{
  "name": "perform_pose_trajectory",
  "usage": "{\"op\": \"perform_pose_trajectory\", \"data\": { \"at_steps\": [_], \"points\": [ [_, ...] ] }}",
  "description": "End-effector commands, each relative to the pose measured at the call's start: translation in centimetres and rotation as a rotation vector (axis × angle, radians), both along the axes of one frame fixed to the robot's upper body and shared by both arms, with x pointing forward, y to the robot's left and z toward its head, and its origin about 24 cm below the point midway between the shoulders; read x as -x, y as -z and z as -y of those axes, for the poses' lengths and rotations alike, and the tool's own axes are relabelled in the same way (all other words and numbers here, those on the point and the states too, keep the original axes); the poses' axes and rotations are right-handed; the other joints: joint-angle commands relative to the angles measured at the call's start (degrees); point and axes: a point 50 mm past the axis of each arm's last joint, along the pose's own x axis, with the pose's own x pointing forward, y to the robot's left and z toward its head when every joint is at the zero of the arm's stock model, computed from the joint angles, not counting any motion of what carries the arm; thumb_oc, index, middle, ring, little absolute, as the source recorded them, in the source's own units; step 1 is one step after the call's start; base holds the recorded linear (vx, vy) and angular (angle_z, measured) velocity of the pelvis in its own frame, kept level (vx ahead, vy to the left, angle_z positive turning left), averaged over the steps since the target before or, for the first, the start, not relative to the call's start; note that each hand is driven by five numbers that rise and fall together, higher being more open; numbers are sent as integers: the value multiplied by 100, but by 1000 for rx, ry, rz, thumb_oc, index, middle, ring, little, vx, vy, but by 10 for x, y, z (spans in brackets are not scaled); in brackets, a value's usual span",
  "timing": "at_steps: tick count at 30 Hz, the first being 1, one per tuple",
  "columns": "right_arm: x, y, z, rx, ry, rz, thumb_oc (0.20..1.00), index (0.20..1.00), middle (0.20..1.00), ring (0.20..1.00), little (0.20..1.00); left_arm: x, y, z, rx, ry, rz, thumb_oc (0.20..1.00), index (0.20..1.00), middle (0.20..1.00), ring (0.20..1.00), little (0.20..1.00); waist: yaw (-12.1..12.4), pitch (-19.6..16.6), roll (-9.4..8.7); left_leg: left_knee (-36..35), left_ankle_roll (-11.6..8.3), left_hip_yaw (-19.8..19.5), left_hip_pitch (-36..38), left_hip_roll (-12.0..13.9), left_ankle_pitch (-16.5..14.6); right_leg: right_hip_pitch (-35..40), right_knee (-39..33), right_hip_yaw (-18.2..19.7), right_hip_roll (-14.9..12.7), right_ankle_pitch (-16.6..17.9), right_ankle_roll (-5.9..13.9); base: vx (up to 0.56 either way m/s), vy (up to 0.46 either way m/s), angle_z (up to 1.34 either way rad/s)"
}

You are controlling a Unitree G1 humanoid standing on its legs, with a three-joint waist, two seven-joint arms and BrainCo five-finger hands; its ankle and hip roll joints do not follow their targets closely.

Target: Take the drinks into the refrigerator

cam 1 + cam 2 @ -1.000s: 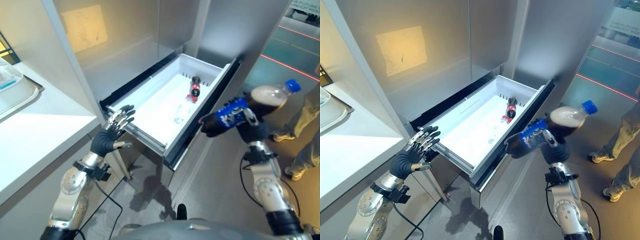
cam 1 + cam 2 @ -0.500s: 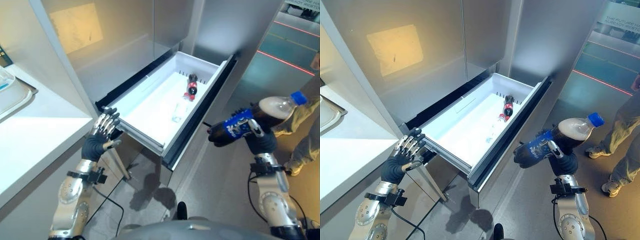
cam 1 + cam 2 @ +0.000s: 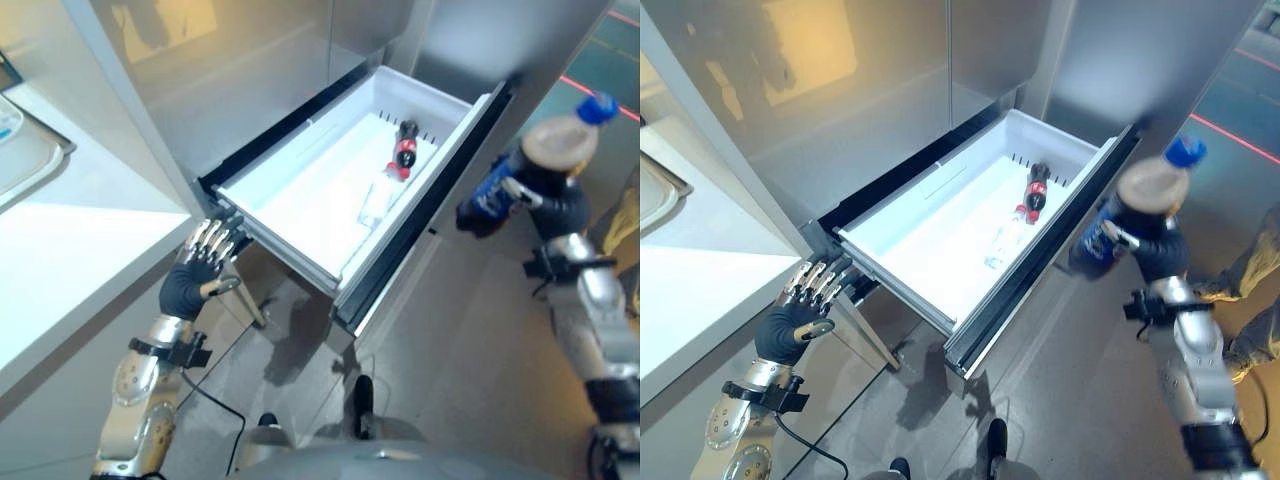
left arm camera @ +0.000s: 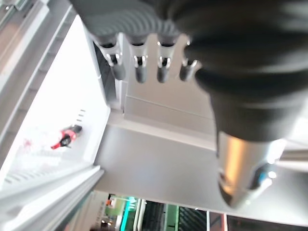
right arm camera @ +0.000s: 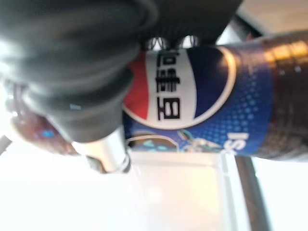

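A large cola bottle [image 3: 533,167] with a blue cap, blue label and dark, foamy contents is held tilted in the right hand [image 3: 556,208], cap up, just outside the front of the open refrigerator drawer [image 3: 300,165]. Inside the white drawer, a small cola bottle [image 3: 404,150] with a red label lies on its side near the far end, and a clear bottle [image 3: 375,203] lies just in front of it.

Showroom-like kitchen, steel refrigerator [image 3: 940,90] with open drawer [image 3: 940,230], white counter [image 3: 690,270], marked floor [image 3: 1240,130]
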Motion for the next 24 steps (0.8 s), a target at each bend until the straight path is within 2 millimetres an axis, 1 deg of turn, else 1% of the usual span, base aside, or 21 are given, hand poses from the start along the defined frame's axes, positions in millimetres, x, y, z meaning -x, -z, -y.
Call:
{"op": "perform_pose_trajectory", "data": {
  "at_steps": [1,2,4,6,9,11,12,13,17,19,21,24],
  "points": [
    [1,-104,-15,33,-63,444,200,200,200,200,200,5,-32,5,-20,74,148,1000,1000,1000,1000,1000,222,93,-93,181,536,-638,-299,-276,-270,233,794,-476,-143,-836,358,-34,-40,2],
    [0,-112,-17,58,-67,455,200,200,200,200,200,6,-33,4,-25,73,148,1000,1000,1000,1000,1000,259,107,-119,170,530,-643,-308,-274,-255,227,783,-492,-139,-824,358,-28,-26,5],
    [-2,-134,-21,132,-72,492,200,200,200,200,200,7,-34,3,-31,76,144,1000,1000,1000,1000,1000,323,165,-169,151,517,-667,-357,-267,-213,211,760,-512,-133,-807,351,-35,-28,10],
    [-9,-145,-21,142,-58,491,200,200,200,200,200,7,-37,2,-36,79,150,1000,1000,1000,1000,1000,387,217,-194,122,501,-665,-392,-266,-169,208,727,-544,-144,-773,352,-45,-20,5],
    [-16,-163,-36,198,-91,509,200,200,200,200,200,6,-39,0,-40,71,155,1000,1000,1000,1000,1000,453,299,-228,100,488,-660,-473,-279,-118,169,654,-541,-135,-705,354,-32,-10,1],
    [-23,-167,-40,190,-94,497,200,200,200,200,200,6,-40,1,-34,78,153,1000,1000,1000,1000,1000,520,340,-242,108,487,-662,-532,-282,-105,134,637,-544,-130,-681,354,0,0,0],
    [-24,-168,-41,190,-96,498,200,200,200,200,200,6,-40,1,-33,76,154,1000,1000,1000,1000,1000,511,342,-240,111,487,-659,-536,-283,-105,130,637,-541,-131,-679,353,0,0,0],
    [-28,-173,-47,202,-103,496,200,200,200,200,200,5,-43,0,-33,76,164,1000,1000,1000,1000,1000,540,385,-253,131,487,-665,-588,-281,-93,94,638,-537,-132,-657,349,0,0,0],
    [-40,-174,-59,196,-117,464,200,200,200,200,200,3,-45,1,-40,81,168,1000,1000,1000,1000,1000,631,494,-249,154,481,-682,-704,-266,-53,-9,664,-557,-121,-650,334,-9,-2,1],
    [-43,-176,-66,206,-126,460,200,200,200,200,200,3,-48,1,-43,81,181,1000,1000,1000,1000,1000,653,561,-243,187,478,-708,-790,-258,-41,-92,710,-573,-121,-653,328,-36,-12,4],
    [-47,-176,-68,198,-117,452,200,200,200,200,200,2,-51,2,-48,81,196,1000,1000,1000,1000,1000,669,622,-232,240,475,-738,-877,-246,-35,-174,774,-600,-126,-666,321,-41,-13,3],
    [-58,-171,-69,181,-91,415,200,200,200,200,200,2,-54,3,-47,79,211,1000,1000,1000,1000,1000,717,705,-210,276,472,-765,-946,-231,-23,-252,872,-655,-126,-692,299,-32,-17,8]
  ]
}}
